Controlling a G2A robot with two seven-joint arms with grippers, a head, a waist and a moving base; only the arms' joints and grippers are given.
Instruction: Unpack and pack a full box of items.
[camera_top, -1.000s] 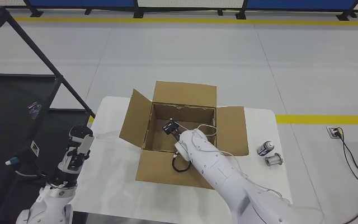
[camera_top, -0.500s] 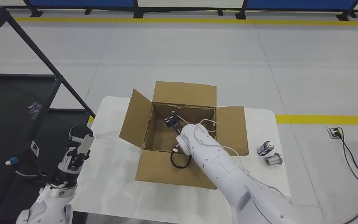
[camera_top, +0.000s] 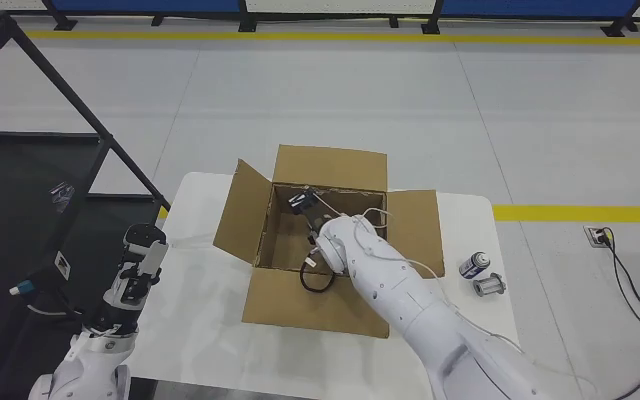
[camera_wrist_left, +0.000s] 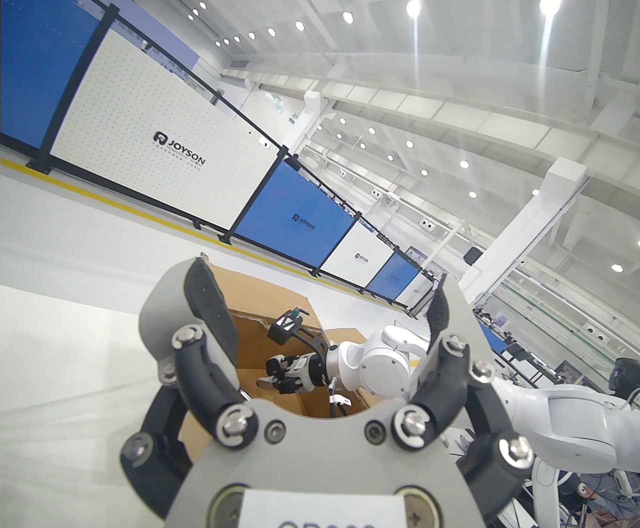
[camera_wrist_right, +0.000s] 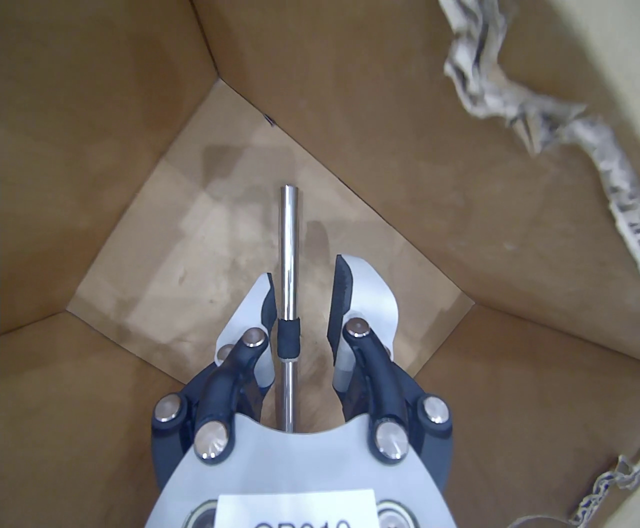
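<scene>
Right pincer (camera_wrist_right: 306, 272) is released, straddling the metal rod (camera_wrist_right: 289, 235) low inside the box (camera_top: 300, 295), mid-desk (camera_top: 200, 300). Leave the rod in the box, lift clear of it, go to the items on the right. Left pincer (camera_wrist_left: 321, 274) is released too, at the desk's left edge.

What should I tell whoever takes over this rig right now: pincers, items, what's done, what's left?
Right pincer: open, down inside the cardboard box, fingers on either side of a metal rod that lies on the box floor; not clamped.
Left pincer: open, empty, raised by the table's left side.
Done: a can and a small silvery item sit on the table, right of the box.
Left: probably leave the rod in the box and move out to the items on the right. Then repack.
</scene>
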